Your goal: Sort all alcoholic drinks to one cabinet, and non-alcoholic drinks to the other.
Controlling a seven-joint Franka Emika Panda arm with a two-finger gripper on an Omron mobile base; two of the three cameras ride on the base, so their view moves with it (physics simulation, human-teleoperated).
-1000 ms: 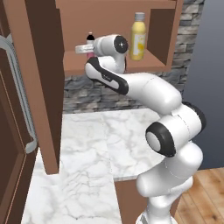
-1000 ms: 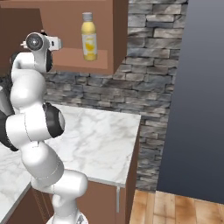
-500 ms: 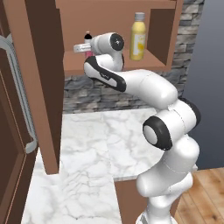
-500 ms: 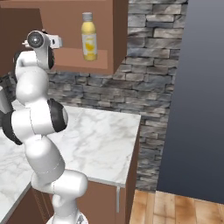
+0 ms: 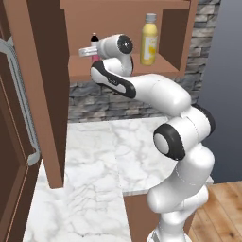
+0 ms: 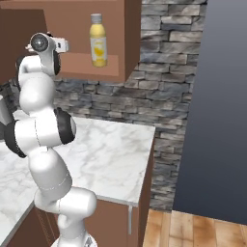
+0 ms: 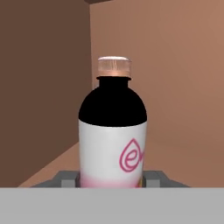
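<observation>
- The white robot arm reaches up into an open wooden cabinet [image 5: 170, 71] above a marble worktop [image 5: 94, 156].
- Its claw [image 7: 112, 178] has the small pink bottle [image 7: 113, 131] between its two fingertips [image 7: 69, 178], one on each side of the base. The tips sit right against the bottle, but I cannot tell whether they are clamped or just released.
- The pink bottle stands upright on the cabinet shelf, near the left wall. The yellow juice bottle [image 5: 149, 38] stands well apart to its right.
- Risk, as a judgement: if the claw pulls back while a fingertip drags on the slim bottle, it could tip or slide off the shelf edge.
- The hand view shows the bottle's label and the fingertips; the left base view shows its dark top and part of its pink body by the wrist; the right base view shows the yellow bottle clearly.
</observation>
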